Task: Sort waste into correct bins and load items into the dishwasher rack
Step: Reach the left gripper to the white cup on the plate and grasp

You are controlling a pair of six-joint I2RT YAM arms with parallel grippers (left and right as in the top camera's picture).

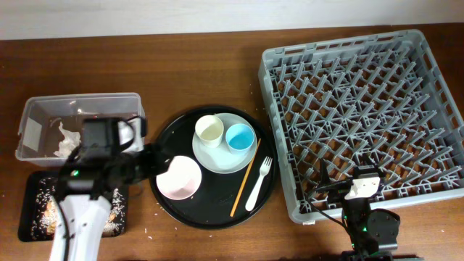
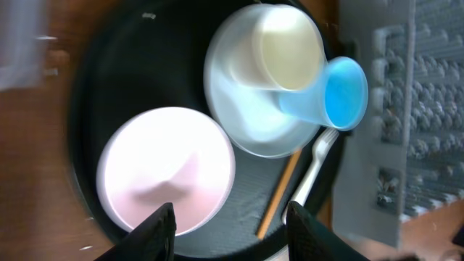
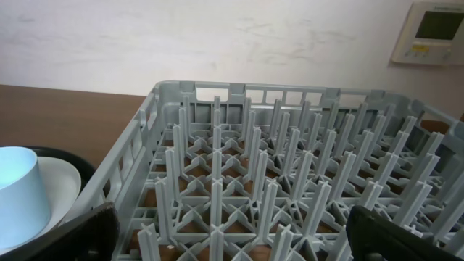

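spanning the whole view, a brown wooden table [image 1: 181, 72] runs back to a pale wall [image 3: 217, 36], where a small control panel [image 3: 433, 32] hangs. the grey rack [image 1: 362, 109] sits square at the right, pegs upright, its near left corner close to the rim of the round black tray [image 1: 210, 223].

on that tray a pale plate [image 1: 221, 161] carries a white cup [image 1: 209, 129] and a blue cup [image 1: 240, 136], side by side, both mouth up. a pinkish bowl [image 1: 180, 177] lies at the tray's left front, just beside the plate. the wooden stick [image 1: 245, 177] and white fork [image 1: 259, 185] lie nearly parallel, their long axes slanting, far ends leaning toward the rack. the fork's tines are at its far end, and the stick's far end meets the plate's edge.

at the left a clear tub [image 1: 43, 109] holds a white tissue [image 1: 67, 141]. a flat black tray [image 1: 25, 217] with pale scraps [image 1: 45, 192] lies just in front of it, partly under the left arm [image 1: 80, 217].

the left gripper [image 2: 230, 228] hovers at the bowl's edge, fingers apart, pinching nothing. the right gripper [image 3: 232, 243] sits at the rack's near side, fingers spread wide and empty.

bare wood shows behind the tub and round tray, and in the narrow gap between tray and rack.
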